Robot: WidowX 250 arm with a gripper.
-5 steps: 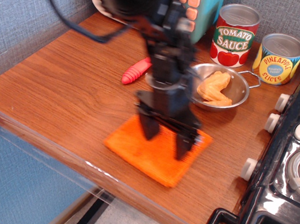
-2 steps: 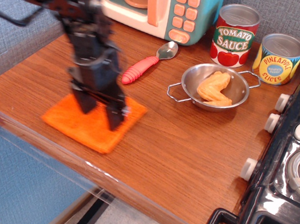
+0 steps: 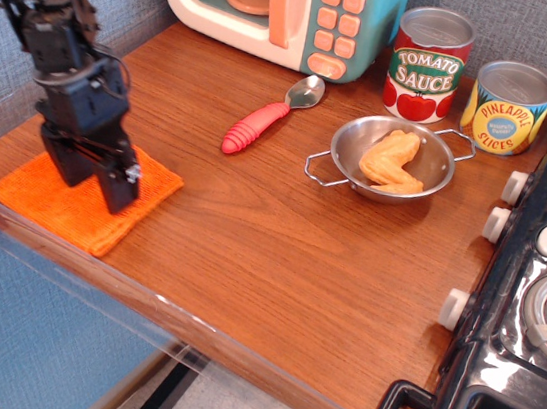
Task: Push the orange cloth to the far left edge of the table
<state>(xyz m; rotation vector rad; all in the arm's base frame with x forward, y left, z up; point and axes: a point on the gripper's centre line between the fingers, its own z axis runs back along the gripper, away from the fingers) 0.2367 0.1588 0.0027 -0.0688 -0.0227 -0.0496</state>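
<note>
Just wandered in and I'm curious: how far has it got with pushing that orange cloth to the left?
Nearly done: the orange cloth lies at the table's front-left corner. The tool presses on it, fingers apart. Left: perhaps a last nudge, then lifting off.

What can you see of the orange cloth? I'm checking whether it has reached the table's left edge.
The orange cloth is a flat, roughly square, bright orange piece with a ribbed, microfibre-like look. It lies turned corner-forward at the table's front-left corner, its left tip and front edge at or near the rim. The gripper stands on it, open, both fingers pressing down. Nothing else touches it.
</note>
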